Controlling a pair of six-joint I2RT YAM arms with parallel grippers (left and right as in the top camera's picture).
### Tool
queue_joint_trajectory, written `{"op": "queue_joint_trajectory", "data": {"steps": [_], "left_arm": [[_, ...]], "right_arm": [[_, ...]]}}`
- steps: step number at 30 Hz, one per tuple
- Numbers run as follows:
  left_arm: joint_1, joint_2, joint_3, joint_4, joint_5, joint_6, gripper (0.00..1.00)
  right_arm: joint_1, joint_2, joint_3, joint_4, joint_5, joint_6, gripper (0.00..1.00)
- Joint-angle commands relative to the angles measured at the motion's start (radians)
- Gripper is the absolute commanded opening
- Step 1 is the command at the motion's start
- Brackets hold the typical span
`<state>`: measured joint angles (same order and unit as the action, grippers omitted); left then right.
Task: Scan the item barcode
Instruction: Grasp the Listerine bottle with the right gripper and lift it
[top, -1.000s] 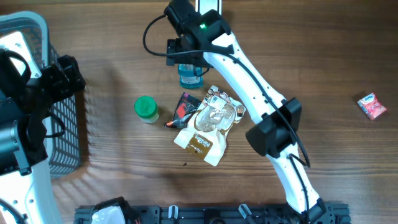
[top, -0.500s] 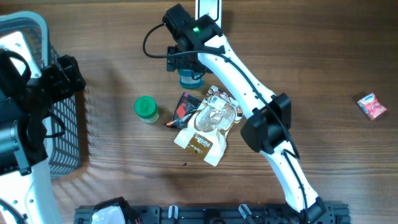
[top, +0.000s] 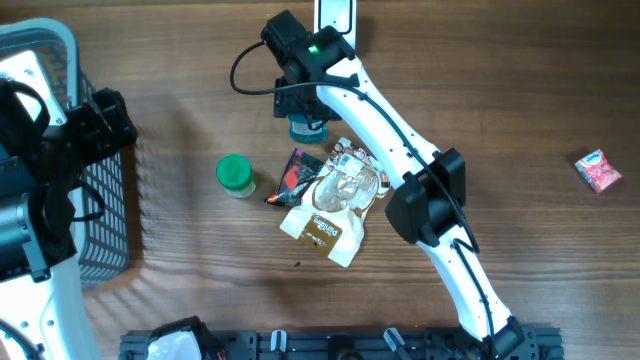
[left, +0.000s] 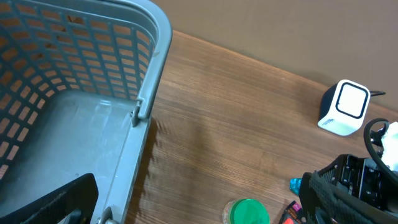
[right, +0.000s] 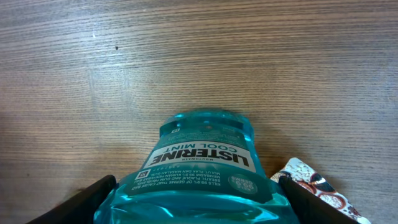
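The blue mouthwash bottle (right: 199, 155) sits on the table near the scanner (top: 333, 12), not up at it yet. R gripper (right: 194, 186) is right over the bottle, w/ fingers (right: 93, 196) on both sides. Can't tell if they squeeze it. L gripper (top: 100, 118) is far from the scanner, fingers wide apart, holding nothing. Left to do, I think: grab, lift, show barcode to scanner.
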<state>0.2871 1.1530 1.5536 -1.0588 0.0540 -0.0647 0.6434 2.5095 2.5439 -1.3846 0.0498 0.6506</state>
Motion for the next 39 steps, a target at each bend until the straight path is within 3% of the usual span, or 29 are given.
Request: {"op": "queue_joint_trajectory", "data": {"steps": [1, 7, 10, 14, 30, 39], "left_arm": [[-0.004, 0.001, 0.001, 0.002, 0.002, 0.008, 1.0], [-0.004, 0.001, 0.001, 0.002, 0.002, 0.008, 1.0], [-0.004, 0.001, 0.001, 0.002, 0.002, 0.008, 1.0], [-0.004, 0.001, 0.001, 0.002, 0.002, 0.008, 1.0], [-0.004, 0.001, 0.001, 0.002, 0.002, 0.008, 1.0], [-0.004, 0.001, 0.001, 0.002, 0.002, 0.008, 1.0]], "right_arm": [[-0.002, 0.02, 0.0, -0.019, -0.006, 0.003, 0.74], [-0.002, 0.019, 0.001, -0.031, -0.041, -0.009, 0.72], [-0.002, 0.019, 0.001, -0.044, -0.045, -0.035, 0.9], [-0.003, 0.019, 0.001, -0.069, -0.056, -0.05, 0.92], [-0.037, 0.019, 0.001, -0.08, -0.13, -0.127, 0.71], [-0.089, 0.013, 0.011, -0.071, -0.377, -0.141, 0.71]]}}
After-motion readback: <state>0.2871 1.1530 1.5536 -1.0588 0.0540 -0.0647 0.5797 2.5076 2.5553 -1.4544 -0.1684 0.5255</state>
